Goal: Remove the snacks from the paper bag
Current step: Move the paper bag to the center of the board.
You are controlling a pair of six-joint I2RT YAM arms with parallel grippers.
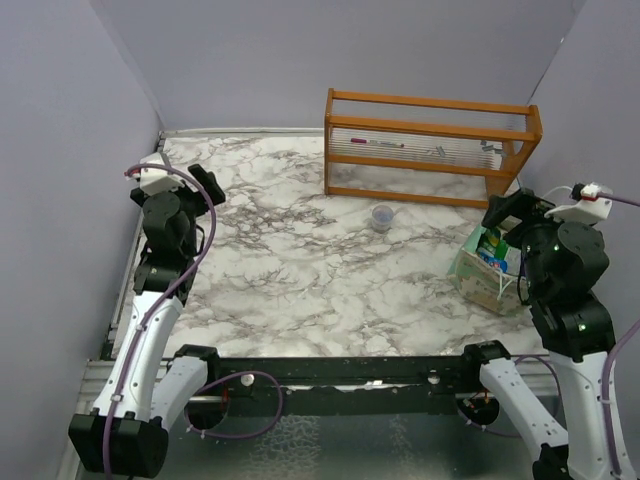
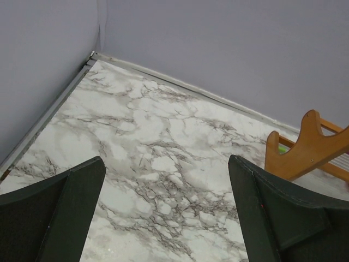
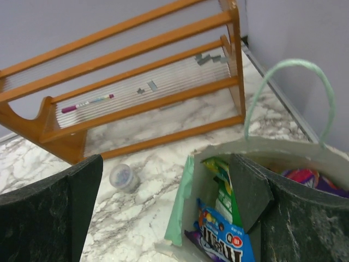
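step: pretty much the start, looks like. Nothing is out of the bag yet and neither arm holds anything.
right gripper (image 3: 163, 213): fingers spread wide, empty, hovering right above the open mouth of the paper bag (image 1: 487, 272); it's the arm placed for the job.
left gripper (image 2: 166, 213): also spread wide and empty, parked over bare marble table (image 2: 163, 142) well away on the far left side.
paper bag: one, pale mint green, at the right edge of the table just in front of the right arm, mouth open, one string handle (image 3: 289, 93) looping up.
snacks (image 3: 221, 229): all inside the bag. At least four show in the wrist view: a blue M&M's packet, a green one, a purple one underneath, a red-purple one at the right. Could be more buried, can't tell.
next move: probably the right gripper dips into the mouth and pinches one packet, most likely the blue or green on top, without snagging the handle or the bag wall.
clear cup (image 1: 382, 217): one, mid-table, apart from the bag.
wooden rack (image 1: 430, 145): one, orange, at the back.
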